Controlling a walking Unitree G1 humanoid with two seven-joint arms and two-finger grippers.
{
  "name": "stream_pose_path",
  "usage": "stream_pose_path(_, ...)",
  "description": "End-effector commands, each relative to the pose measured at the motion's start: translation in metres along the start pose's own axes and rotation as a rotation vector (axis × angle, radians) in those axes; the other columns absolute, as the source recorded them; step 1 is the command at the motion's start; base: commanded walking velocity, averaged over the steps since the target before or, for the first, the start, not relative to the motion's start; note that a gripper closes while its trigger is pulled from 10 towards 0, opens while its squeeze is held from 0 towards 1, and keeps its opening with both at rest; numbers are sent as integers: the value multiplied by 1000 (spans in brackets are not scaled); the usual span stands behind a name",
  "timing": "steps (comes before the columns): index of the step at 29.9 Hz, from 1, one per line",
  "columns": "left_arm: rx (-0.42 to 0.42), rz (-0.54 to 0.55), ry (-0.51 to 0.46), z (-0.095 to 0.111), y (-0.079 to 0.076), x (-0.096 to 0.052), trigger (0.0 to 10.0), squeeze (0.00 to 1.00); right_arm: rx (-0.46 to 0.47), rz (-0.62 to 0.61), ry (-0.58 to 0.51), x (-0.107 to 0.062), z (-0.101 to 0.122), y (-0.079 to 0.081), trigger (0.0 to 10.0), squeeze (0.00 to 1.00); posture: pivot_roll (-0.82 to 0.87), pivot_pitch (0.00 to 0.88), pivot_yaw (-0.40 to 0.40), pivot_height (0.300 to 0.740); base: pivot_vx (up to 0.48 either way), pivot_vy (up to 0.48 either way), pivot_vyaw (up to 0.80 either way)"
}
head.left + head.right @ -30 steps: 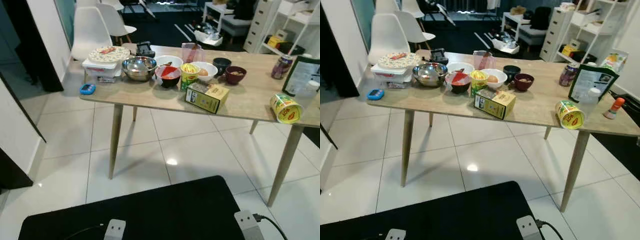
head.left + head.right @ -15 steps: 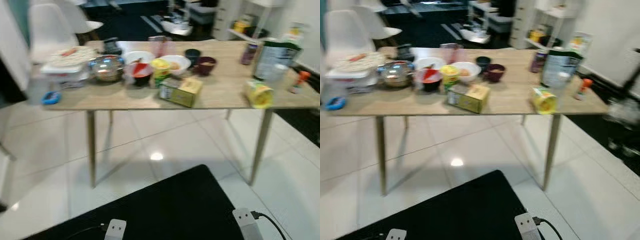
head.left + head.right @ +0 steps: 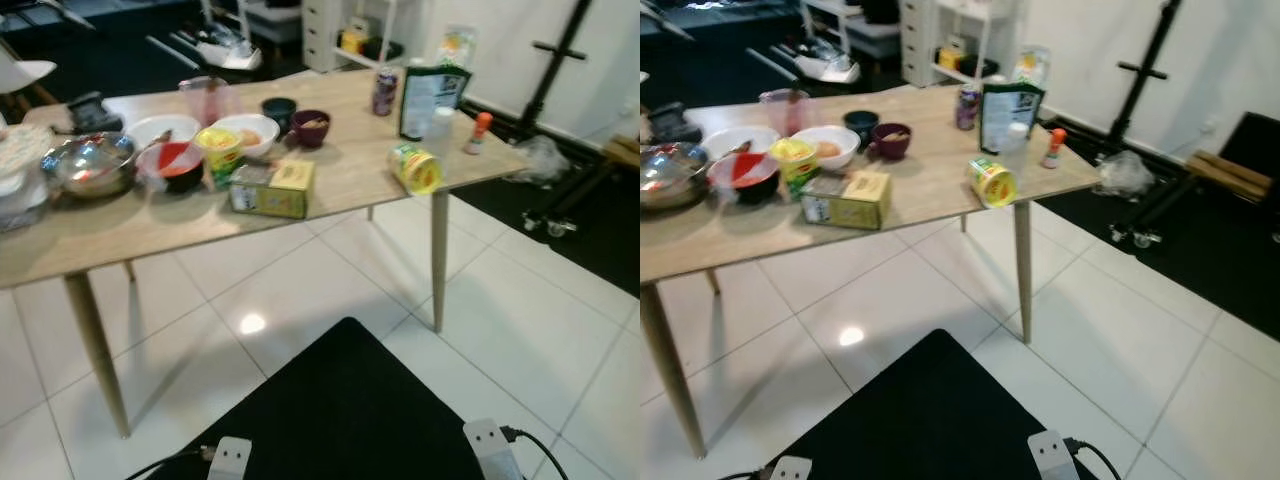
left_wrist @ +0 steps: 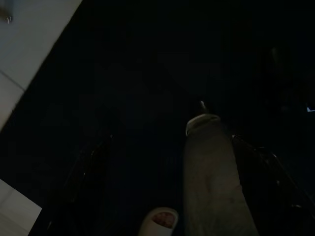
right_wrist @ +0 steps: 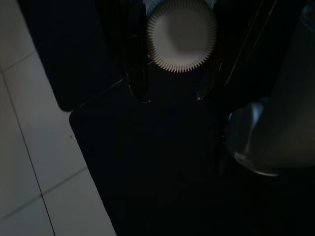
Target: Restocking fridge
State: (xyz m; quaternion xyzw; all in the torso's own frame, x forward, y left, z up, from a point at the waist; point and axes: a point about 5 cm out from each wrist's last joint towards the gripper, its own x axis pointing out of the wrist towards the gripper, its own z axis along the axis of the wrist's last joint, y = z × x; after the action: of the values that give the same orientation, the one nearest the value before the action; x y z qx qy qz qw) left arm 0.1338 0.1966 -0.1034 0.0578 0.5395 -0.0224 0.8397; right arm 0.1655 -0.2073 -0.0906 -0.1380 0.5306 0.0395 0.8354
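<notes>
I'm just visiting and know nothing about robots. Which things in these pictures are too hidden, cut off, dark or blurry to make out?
- Steel mixing bowl: cut by the right eye view's left edge.
- Lying yellow can: label print blurred in the eye views.
- Dark green pouch: label too small to read.
- Left gripper: left wrist view too dark to judge its fingers.
- White ribbed cap between the right gripper fingers: the container under it is hidden behind the cap.

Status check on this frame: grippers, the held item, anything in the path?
Right gripper closed on a ribbed white cap, arm hanging low. Left arm idle. Food crowds the wooden table; yellow tub tipped near its edge.
</notes>
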Motion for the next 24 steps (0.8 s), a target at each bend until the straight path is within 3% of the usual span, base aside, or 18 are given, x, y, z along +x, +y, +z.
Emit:
stream_pose_path(1,18,-8,16,-3,-1,0,10000,0,2,-22,10,-1,-3,-6,10000,0,-21,0,-35,740,0,0,-775)
stream_pose_path(24,49,-15,11,-2,-2,0,10000,0,10,-25,18,-1,-4,-5,10000,0,-31,0,-24,740,0,0,-775)
